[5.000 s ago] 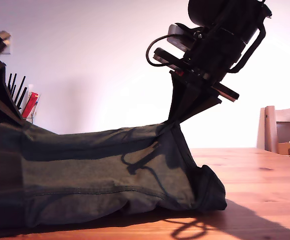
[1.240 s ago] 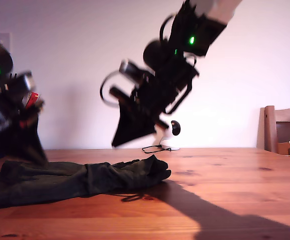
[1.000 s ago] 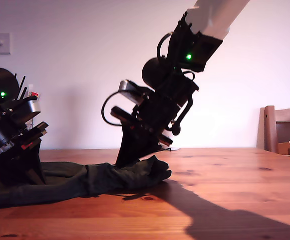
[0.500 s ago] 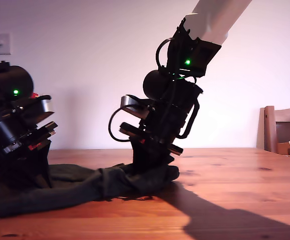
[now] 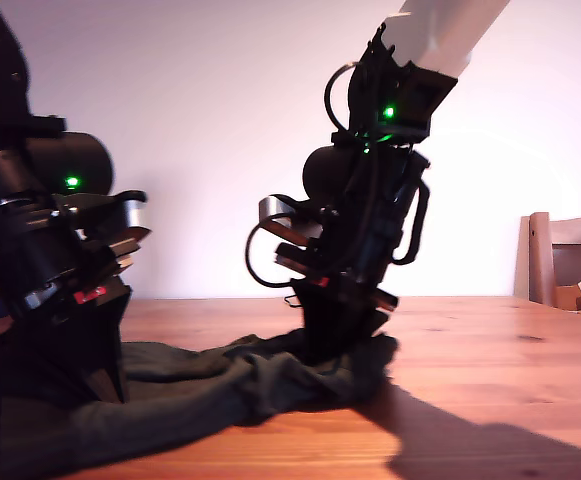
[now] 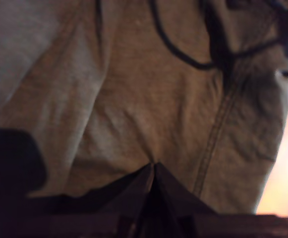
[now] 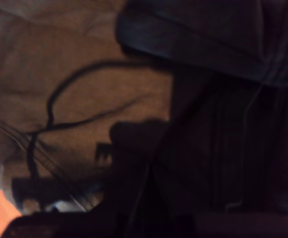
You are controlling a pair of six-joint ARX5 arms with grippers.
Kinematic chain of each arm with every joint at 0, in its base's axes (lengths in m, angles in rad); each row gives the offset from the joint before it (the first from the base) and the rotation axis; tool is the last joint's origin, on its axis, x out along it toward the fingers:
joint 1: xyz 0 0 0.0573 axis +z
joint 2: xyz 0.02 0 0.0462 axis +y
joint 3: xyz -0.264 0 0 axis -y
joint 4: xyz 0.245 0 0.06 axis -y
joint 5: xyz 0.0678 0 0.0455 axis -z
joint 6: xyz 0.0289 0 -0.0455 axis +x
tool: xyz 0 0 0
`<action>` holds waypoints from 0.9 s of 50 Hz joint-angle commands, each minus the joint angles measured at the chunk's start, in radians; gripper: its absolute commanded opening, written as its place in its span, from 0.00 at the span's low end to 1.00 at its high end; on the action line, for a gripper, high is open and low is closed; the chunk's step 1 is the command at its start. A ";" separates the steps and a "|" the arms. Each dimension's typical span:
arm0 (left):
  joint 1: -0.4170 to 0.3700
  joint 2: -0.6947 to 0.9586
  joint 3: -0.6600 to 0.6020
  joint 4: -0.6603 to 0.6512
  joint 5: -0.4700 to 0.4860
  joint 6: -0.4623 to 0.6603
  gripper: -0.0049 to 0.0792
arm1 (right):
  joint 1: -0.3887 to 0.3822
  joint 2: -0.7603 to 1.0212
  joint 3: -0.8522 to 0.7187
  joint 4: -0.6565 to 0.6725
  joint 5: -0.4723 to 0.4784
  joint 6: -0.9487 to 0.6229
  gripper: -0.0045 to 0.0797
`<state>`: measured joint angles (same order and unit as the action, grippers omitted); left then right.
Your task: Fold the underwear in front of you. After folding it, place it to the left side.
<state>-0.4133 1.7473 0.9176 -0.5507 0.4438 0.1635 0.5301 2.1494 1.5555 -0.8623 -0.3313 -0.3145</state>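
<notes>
Both grippers pinching the underwear down on the table

My first gripper [image 6: 152, 171] has its jaws closed on a fold of the underwear [image 6: 148, 99]. My second gripper [image 7: 148, 173] looks clamped on the cloth by the dark waistband. The underwear [image 5: 200, 395] lies bunched on the wooden table [image 5: 500, 350], toward the exterior view's left.

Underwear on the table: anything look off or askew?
The underwear is bunched into a rumpled ridge on the table rather than lying flat; both grippers are down in it. No damage or spill shows.
</notes>
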 commanded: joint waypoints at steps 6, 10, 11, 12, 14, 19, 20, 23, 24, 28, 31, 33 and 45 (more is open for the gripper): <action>-0.043 0.047 -0.060 -0.090 -0.041 0.028 0.03 | -0.009 0.031 -0.069 -0.080 0.132 -0.004 0.04; -0.047 0.047 -0.060 -0.113 -0.049 0.034 0.03 | -0.009 0.018 -0.069 -0.111 0.168 -0.004 0.04; -0.047 0.047 -0.060 -0.119 -0.049 0.037 0.03 | -0.009 0.017 -0.069 -0.128 0.178 -0.004 0.04; -0.047 0.047 -0.060 -0.126 -0.049 0.040 0.03 | -0.009 0.016 -0.069 -0.142 0.185 -0.002 0.04; -0.047 0.047 -0.060 -0.142 -0.049 0.041 0.03 | -0.010 0.016 -0.069 -0.166 0.185 0.000 0.04; -0.047 0.045 -0.060 -0.158 -0.049 0.067 0.03 | -0.010 0.014 -0.069 -0.194 0.180 -0.001 0.04; -0.047 0.045 -0.060 -0.155 -0.049 0.071 0.03 | -0.010 0.013 -0.069 -0.193 0.178 -0.001 0.04; -0.047 0.036 -0.060 -0.143 -0.049 0.072 0.03 | -0.009 0.003 -0.069 -0.170 0.136 0.000 0.04; -0.047 0.033 -0.059 -0.137 -0.048 0.072 0.03 | -0.009 -0.001 -0.069 -0.163 0.121 0.001 0.04; -0.047 0.010 -0.059 -0.109 -0.048 0.072 0.03 | -0.009 -0.023 -0.069 -0.140 0.086 0.008 0.04; -0.045 -0.015 -0.056 -0.096 -0.048 0.070 0.03 | -0.009 -0.040 -0.068 -0.128 0.075 0.011 0.04; -0.045 -0.032 -0.053 -0.089 -0.048 0.068 0.03 | -0.009 -0.049 -0.068 -0.117 0.075 0.024 0.04; -0.034 -0.130 -0.036 -0.023 -0.009 0.040 0.03 | -0.036 -0.085 -0.030 -0.117 -0.047 0.035 0.04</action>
<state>-0.4492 1.6520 0.8932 -0.5949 0.4206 0.2146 0.5079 2.1006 1.5208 -0.9798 -0.3492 -0.2863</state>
